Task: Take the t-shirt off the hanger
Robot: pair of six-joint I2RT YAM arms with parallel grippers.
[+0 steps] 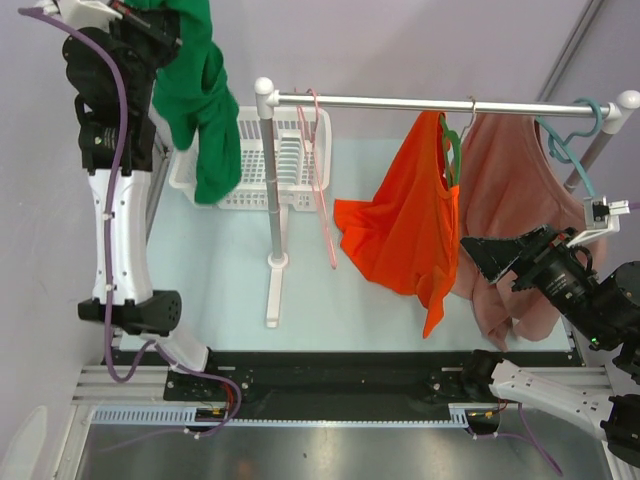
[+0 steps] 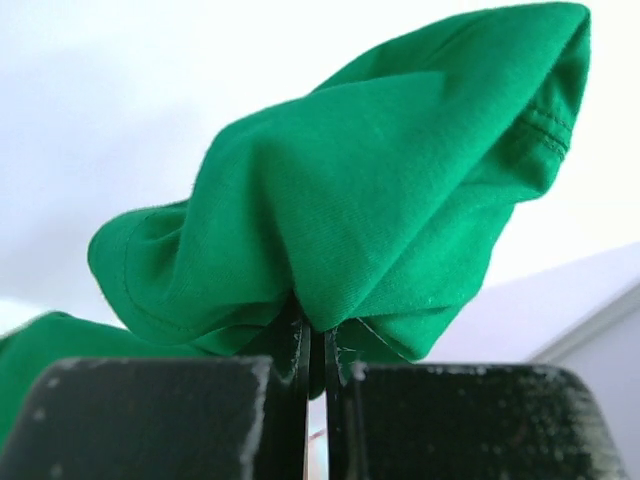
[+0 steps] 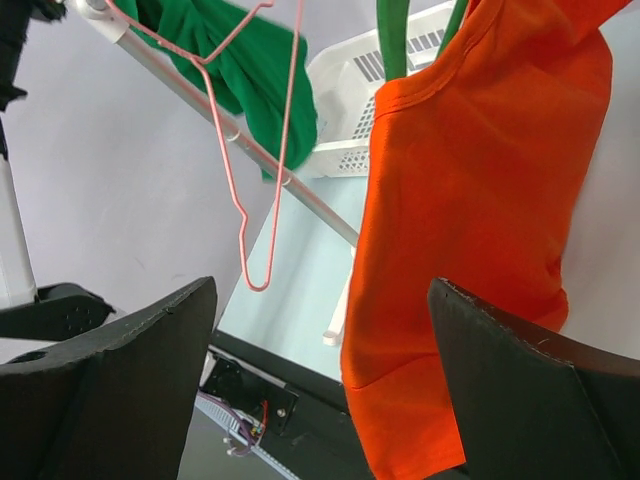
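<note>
On the top view, my left gripper (image 1: 165, 42) is raised high at the far left and pinches the bright green cotton t-shirt (image 1: 205, 110), which hangs down in a bunched fold. The thin pink wire hanger (image 1: 322, 180) dangles bare from the silver metal rail (image 1: 400, 102), so I judge the removal itself done and the drop-off to be the step in hand. The shirt's tail hangs over the left end of the white slatted plastic basket (image 1: 255, 197); I can't tell whether it touches the rim. What shows of the basket's floor holds nothing. Further right, an orange t-shirt (image 1: 405, 220) sits on a green hanger (image 1: 450, 150), beside a dusty-pink shirt (image 1: 510, 200) on a teal hanger (image 1: 565, 140). My right gripper (image 1: 505, 250) waits near them, holding nothing. The left wrist view confirms the jaws are pressed together on a gathered fold of green cloth. In the right wrist view the black fingers (image 3: 120, 380) are spread wide, with the orange shirt ahead and untouched. Next I'd bring the left arm down over the basket's middle before letting go, so the cloth lands inside rather than draping over the wall.
</note>
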